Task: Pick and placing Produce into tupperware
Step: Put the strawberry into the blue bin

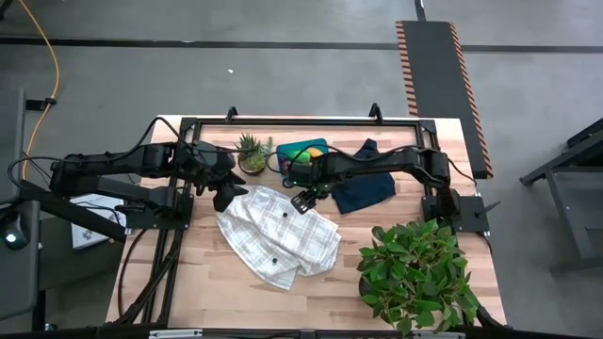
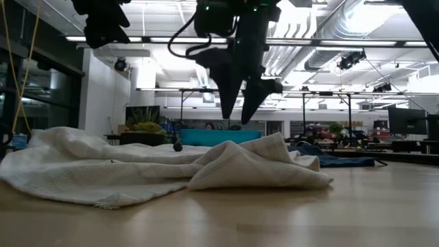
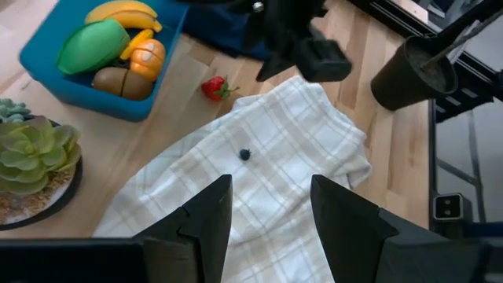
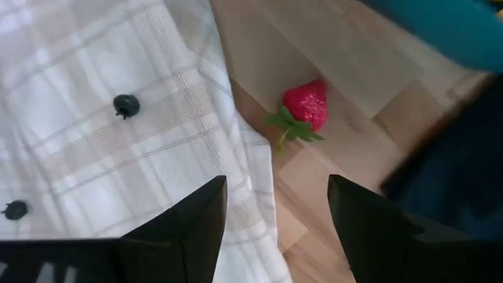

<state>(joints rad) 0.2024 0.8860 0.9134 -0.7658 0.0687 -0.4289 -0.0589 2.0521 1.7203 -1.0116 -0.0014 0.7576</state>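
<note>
While I watch from far away, I see this:
Cloth [image 1: 280, 234]: holds 2 dark berries [image 4: 125, 104].
Right gripper [image 1: 304, 200]: fingers apart, empty, over the cloth edge.
Strawberry [image 4: 305, 104]: on the wood, beside the cloth.
Left gripper [image 3: 267, 212]: fingers apart, empty.
Tupperware [image 3: 47, 67]: holds 5 pieces, past the strawberry.

I can read no text, label, brand, number or sign in any of my four views. The teal-blue rectangular plastic tupperware [image 3: 47, 67] near the far edge of the pale wooden bench [image 1: 188, 282] shows plain walls, the white checked cloth [image 1: 278, 235] carries only its woven grid, and the orange-and-black striped strip [image 1: 464, 94] on the floor beyond the bench's far right corner bears a pattern, no lettering.
</note>
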